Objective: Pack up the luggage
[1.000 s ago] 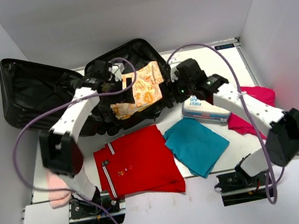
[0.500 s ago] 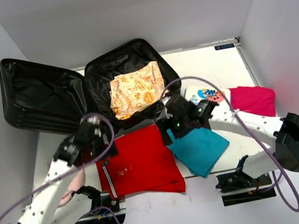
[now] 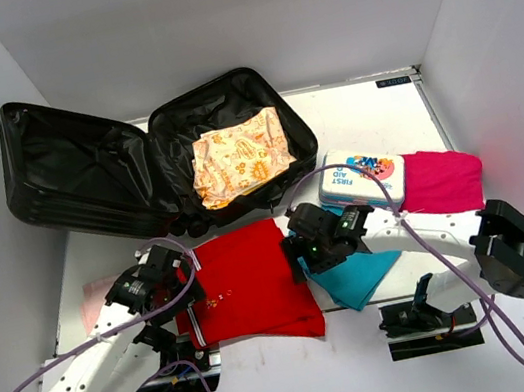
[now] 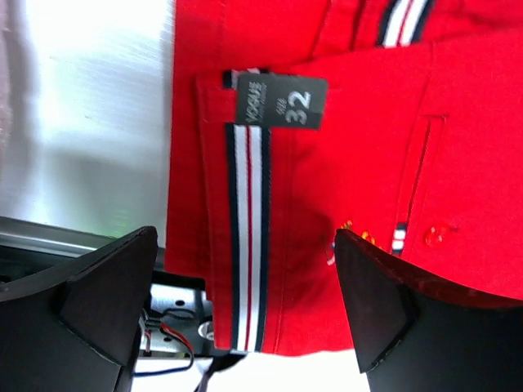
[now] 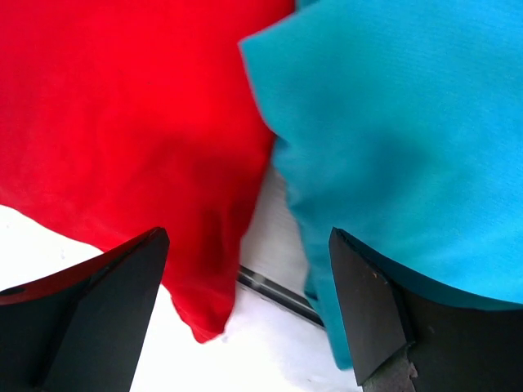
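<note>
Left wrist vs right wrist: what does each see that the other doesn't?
Left wrist only: the size-32 label and striped trim on the red shirt. Right wrist only: the teal cloth beside the shirt's edge. Both: the red shirt, white table, and an open gripper: left gripper over the trim, right gripper over the shirt-cloth gap.

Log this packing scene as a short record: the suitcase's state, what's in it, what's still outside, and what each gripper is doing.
luggage: open, black lining of both halves showing
inside: orange patterned cloth, in the right half
outside: red garment, teal cloth, first-aid tin, magenta cloth, pale pink cloth
left gripper: open, empty, over the red garment's striped edge
right gripper: open, empty, over where the red garment and teal cloth meet
</note>
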Controlling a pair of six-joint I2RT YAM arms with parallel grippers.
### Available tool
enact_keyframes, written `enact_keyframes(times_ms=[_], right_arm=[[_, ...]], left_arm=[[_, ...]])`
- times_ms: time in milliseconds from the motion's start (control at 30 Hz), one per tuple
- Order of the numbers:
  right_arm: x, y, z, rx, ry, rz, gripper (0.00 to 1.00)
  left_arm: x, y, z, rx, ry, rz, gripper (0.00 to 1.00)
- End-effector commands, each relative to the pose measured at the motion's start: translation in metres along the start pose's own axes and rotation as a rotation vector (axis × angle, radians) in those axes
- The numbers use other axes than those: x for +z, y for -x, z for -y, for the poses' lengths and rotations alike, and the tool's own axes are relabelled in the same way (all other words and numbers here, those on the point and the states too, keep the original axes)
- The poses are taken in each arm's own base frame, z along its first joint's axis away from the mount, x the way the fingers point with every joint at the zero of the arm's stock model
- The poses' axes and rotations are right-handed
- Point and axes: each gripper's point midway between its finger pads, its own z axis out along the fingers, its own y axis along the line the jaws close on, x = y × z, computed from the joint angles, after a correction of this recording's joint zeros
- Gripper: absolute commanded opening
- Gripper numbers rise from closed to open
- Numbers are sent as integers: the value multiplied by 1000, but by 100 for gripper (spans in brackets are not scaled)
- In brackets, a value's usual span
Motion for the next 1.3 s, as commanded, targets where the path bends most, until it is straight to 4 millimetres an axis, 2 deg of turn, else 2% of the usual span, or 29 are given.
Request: enact_keyframes(times_ms=[0, 100, 133, 200, 267, 367, 400, 433, 600, 700, 800, 867, 900, 967, 1067, 1133, 1267], right_arm=[[5, 11, -19, 21, 47, 56, 85], [6, 13, -25, 15, 54, 63, 85], [11, 10, -21, 19, 39, 54, 85], [17, 3, -18, 25, 26, 38, 85], [20, 4, -17, 39, 15, 50, 85], [23, 4, -7, 52, -24, 67, 87], [27, 1, -3, 56, -33, 56, 87], [31, -2, 1, 63, -44, 49, 88], [40, -7, -11, 22, -14, -20, 87], [35, -8, -29, 13, 72, -41, 85], [24, -5, -35, 8, 82, -17, 85], [18, -5, -37, 11, 82, -11, 85], [13, -1, -27, 10, 28, 24, 85], [3, 7, -28, 11, 15, 52, 87], [-5, 6, -27, -1, -5, 57, 87], [-6, 3, -33, 4, 26, 52, 87], [7, -8, -40, 8, 51, 7, 87]], left_arm=[[2, 3, -16, -30, 76, 39, 100], [2, 4, -27, -24, 144, 43, 100], [4, 3, -31, -20, 178, 31, 100], [3, 7, -29, -5, 185, 30, 100], [8, 9, -27, 16, 189, 20, 100], [15, 3, -26, 34, 189, -15, 100], [18, 3, -19, 24, 158, -17, 100], [22, -4, -21, 25, 157, -42, 100], [33, -15, -17, 15, 98, -51, 100], [38, -20, -16, 1, 71, -55, 100], [43, -25, -19, -4, 75, -59, 100], [46, -30, -22, -11, 85, -75, 100], [47, -31, -21, -13, 83, -78, 100], [49, -31, -22, -16, 89, -77, 100], [45, -31, -28, -31, 127, -82, 100], [44, -27, -30, -40, 138, -62, 100], [36, -23, -39, -58, 183, -31, 100]])
